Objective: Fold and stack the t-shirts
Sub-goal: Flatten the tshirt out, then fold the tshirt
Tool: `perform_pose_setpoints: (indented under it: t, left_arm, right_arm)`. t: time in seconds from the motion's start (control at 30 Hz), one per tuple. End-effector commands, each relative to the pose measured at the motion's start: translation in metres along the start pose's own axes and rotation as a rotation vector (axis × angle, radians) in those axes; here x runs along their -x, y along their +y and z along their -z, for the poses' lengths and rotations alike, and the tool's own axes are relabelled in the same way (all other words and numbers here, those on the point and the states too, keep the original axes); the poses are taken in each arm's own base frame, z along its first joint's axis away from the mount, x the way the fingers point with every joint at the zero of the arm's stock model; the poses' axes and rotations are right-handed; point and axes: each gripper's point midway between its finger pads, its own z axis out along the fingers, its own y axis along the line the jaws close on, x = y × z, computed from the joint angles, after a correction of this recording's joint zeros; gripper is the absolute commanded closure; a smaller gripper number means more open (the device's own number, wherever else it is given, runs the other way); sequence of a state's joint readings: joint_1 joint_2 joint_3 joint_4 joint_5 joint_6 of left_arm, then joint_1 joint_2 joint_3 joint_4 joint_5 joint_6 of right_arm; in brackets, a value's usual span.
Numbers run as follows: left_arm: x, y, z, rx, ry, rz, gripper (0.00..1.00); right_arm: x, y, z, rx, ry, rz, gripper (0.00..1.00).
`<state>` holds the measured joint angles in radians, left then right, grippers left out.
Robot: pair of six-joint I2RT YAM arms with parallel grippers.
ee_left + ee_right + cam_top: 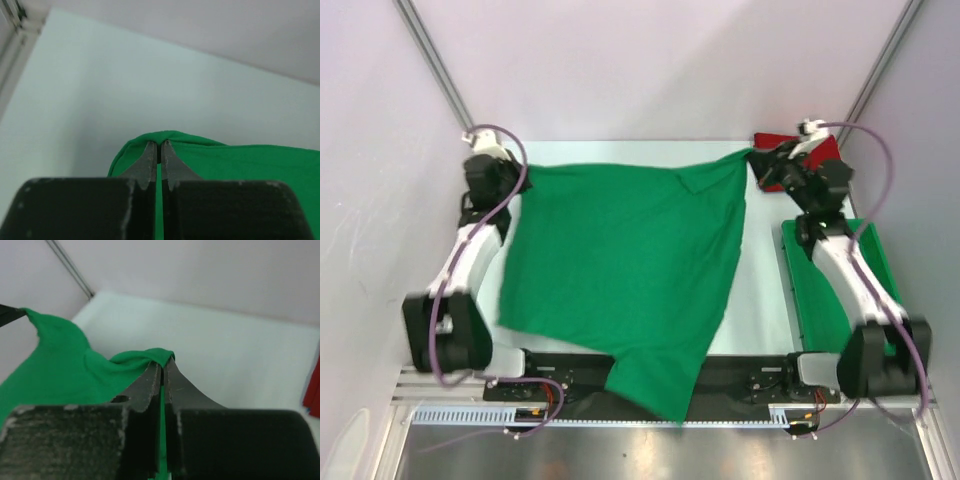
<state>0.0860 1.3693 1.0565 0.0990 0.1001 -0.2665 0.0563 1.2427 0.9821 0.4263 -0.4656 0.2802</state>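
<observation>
One green tee (620, 260) is held up spread in the air over the middle of the table (760, 300). Its far edge is pulled taut between two corners, and its near end trails off the front edge over the arm bases. The left claw (158, 145) is clenched on the far-left corner, a fold of green pinched between its tips. The right claw (164, 362) is clenched the same way on the far-right corner. Gripping both ends of one edge looks meant to keep the cloth stretched and flat, ready to be laid square or carried over for a fold. The skewed body suggests it is not yet squared. A red tee (825, 152) sits flat in the far-right corner behind the right arm, apart, probably waiting its turn. A bin (825, 310) stands on the right beneath that arm. No blue tee shows.
</observation>
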Motion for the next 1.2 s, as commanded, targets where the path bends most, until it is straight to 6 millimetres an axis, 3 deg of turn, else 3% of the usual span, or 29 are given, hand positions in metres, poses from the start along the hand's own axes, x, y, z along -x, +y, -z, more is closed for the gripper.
perform_pose_setpoints:
  t: [0.0, 0.03, 0.07, 0.1, 0.13, 0.17, 0.2, 0.27, 0.33, 0.37, 0.4, 0.43, 0.6, 0.7, 0.83, 0.93, 1.17]
  left_arm:
    - [-0.005, 0.003, -0.036, -0.038, -0.09, 0.032, 1.0]
    - [-0.013, 0.007, -0.05, -0.037, -0.07, 0.041, 1.0]
    - [-0.041, 0.012, -0.069, -0.044, -0.009, 0.039, 1.0]
    - [-0.05, 0.015, -0.082, -0.047, 0.008, 0.043, 1.0]
    - [-0.042, 0.011, -0.095, -0.064, 0.005, 0.043, 1.0]
    - [-0.046, 0.011, -0.104, -0.068, 0.024, 0.035, 1.0]
    - [-0.069, 0.017, -0.121, -0.072, 0.077, 0.033, 1.0]
    - [-0.067, 0.021, -0.137, -0.065, 0.079, 0.025, 1.0]
    - [-0.089, 0.026, -0.152, -0.066, 0.135, 0.03, 1.0]
    - [-0.08, 0.025, -0.159, -0.072, 0.12, 0.023, 1.0]
    - [-0.092, 0.027, -0.166, -0.079, 0.146, 0.022, 1.0]
    - [-0.088, 0.028, -0.17, -0.078, 0.142, 0.015, 1.0]
    - [-0.099, 0.032, -0.175, -0.094, 0.167, 0.037, 0.99]
    - [-0.104, 0.034, -0.172, -0.097, 0.186, 0.051, 0.98]
    - [-0.121, 0.041, -0.163, -0.09, 0.256, 0.078, 0.98]
    - [-0.128, 0.043, -0.154, -0.092, 0.307, 0.101, 0.98]
    - [-0.131, 0.063, -0.13, 0.026, 0.376, 0.101, 0.99]
  right_arm:
    - [-0.009, -0.001, -0.026, 0.092, -0.057, 0.033, 1.0]
    - [-0.047, -0.019, -0.044, 0.09, 0.014, -0.009, 1.0]
    - [-0.062, -0.026, -0.053, 0.097, 0.041, -0.022, 1.0]
    - [-0.075, -0.03, -0.061, 0.113, 0.07, -0.037, 1.0]
    - [-0.112, -0.045, -0.072, 0.101, 0.138, -0.092, 1.0]
    - [-0.105, -0.047, -0.085, 0.116, 0.128, -0.084, 1.0]
    - [-0.12, -0.051, -0.092, 0.113, 0.168, -0.109, 1.0]
    - [-0.149, -0.06, -0.105, 0.104, 0.232, -0.136, 1.0]
    - [-0.15, -0.06, -0.119, 0.11, 0.253, -0.146, 1.0]
    - [-0.156, -0.062, -0.122, 0.101, 0.273, -0.156, 1.0]
    - [-0.164, -0.065, -0.122, 0.079, 0.303, -0.174, 1.0]
    - [-0.168, -0.067, -0.123, 0.052, 0.312, -0.181, 1.0]
    - [-0.181, -0.068, -0.102, -0.027, 0.384, -0.242, 1.0]
    - [-0.179, -0.067, -0.083, -0.093, 0.414, -0.271, 1.0]
    - [-0.176, -0.054, -0.063, -0.136, 0.464, -0.375, 1.0]
    - [-0.185, -0.046, -0.043, -0.175, 0.494, -0.453, 1.0]
    - [-0.189, -0.016, -0.008, -0.18, 0.554, -0.538, 1.0]
